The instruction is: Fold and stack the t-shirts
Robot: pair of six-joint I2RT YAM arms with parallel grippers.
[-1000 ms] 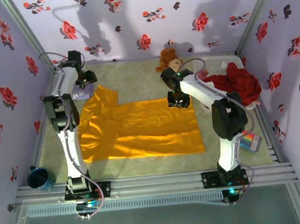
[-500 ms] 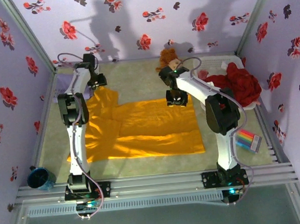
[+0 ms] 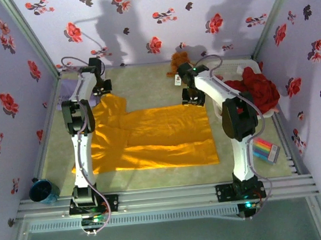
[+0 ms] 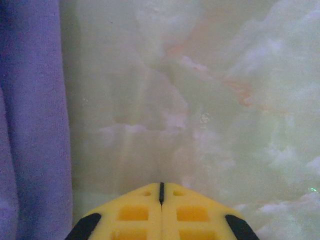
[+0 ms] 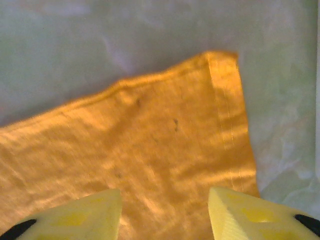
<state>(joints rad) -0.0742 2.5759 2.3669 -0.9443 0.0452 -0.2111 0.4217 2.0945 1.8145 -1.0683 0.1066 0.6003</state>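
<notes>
Orange t-shirt [image 3: 151, 140]: spread wide on the surface [image 3: 170, 177]; folding barely begun, I judge; 0 stacked. Right fingers [image 5: 80, 217]: parted about halfway, empty, poised over that shirt's far right hem corner. Left fingers [image 4: 135, 215]: pressed together on nothing, above bare surface at far left. Lavender t-shirt [image 4: 30, 125]: just beside them, fold state unclear.

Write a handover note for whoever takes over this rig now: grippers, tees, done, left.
Left gripper shut, empty, over bare table beside the lavender tee at far left.
Right gripper open over the far right corner of the orange tee, not gripping.
The orange tee lies spread on the table, left side creased.
Done: no finished fold, nothing stacked.
Left: fold both tees, stack them.
</notes>
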